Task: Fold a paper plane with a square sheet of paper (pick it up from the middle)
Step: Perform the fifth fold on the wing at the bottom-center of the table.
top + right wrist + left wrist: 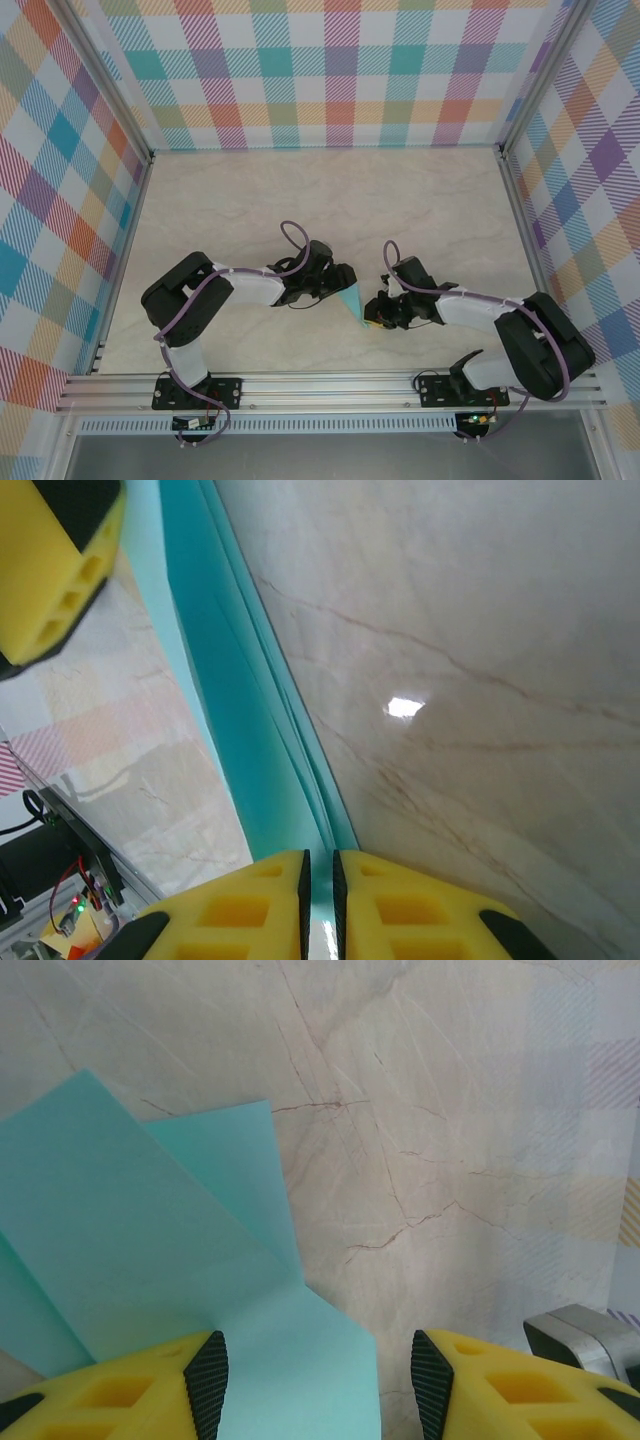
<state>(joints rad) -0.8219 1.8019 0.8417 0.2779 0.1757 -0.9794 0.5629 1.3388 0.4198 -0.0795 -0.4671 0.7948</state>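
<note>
On the pale marbled bench (300,200), my right tool (320,880) pinches the teal paper plane (255,720) shut, while my left tool (318,1370) stands open astride it.

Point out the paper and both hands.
paper (150,1220), left wrist view, on its broad flap
left hand (320,1360), left wrist view, between its fingertips
right hand (320,865), right wrist view, between its fingertips
</note>
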